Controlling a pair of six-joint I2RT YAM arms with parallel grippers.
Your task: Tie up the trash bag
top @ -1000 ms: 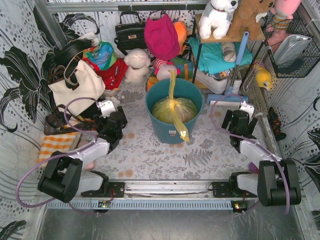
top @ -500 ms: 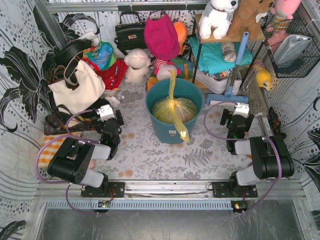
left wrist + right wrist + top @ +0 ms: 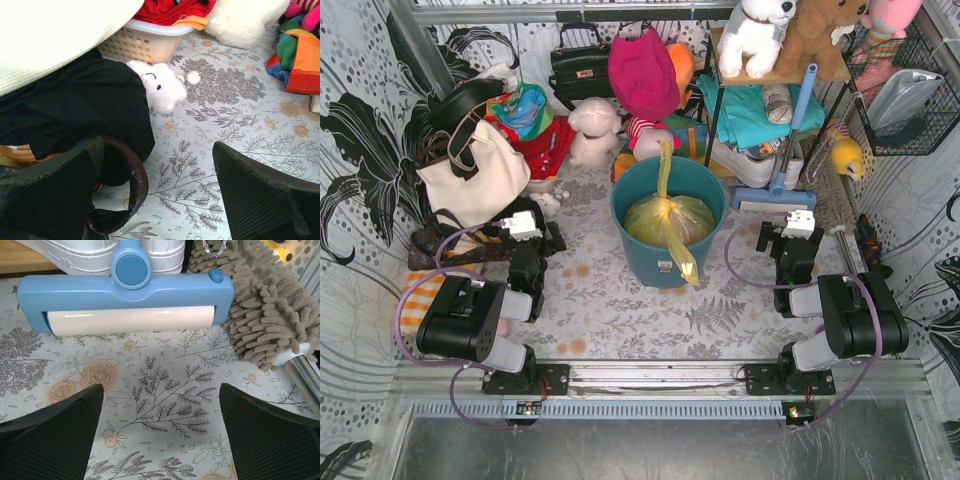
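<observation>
The trash bag (image 3: pixel 667 217), yellow-green and translucent, sits inside the round teal bin (image 3: pixel 635 250) at the table's centre. One twisted tail of the bag stands up at the back. Another tail hangs over the bin's front rim (image 3: pixel 685 265). My left gripper (image 3: pixel 532 240) hangs low above the table left of the bin, open and empty; in the left wrist view (image 3: pixel 157 200) its jaws are wide apart. My right gripper (image 3: pixel 790 242) hangs right of the bin, open and empty, as the right wrist view (image 3: pixel 160 435) also shows. Neither gripper touches the bag.
A white tote bag (image 3: pixel 470 180) and a dark bag with a brown ring handle (image 3: pixel 132 185) lie by my left gripper, with a small white plush (image 3: pixel 162 90) and a basket (image 3: pixel 137 42). A blue lint roller (image 3: pixel 125 305) and a shaggy duster (image 3: pixel 260 315) lie ahead of my right gripper.
Both grippers have shifted and turned a little. The bag and bin have not moved.
</observation>
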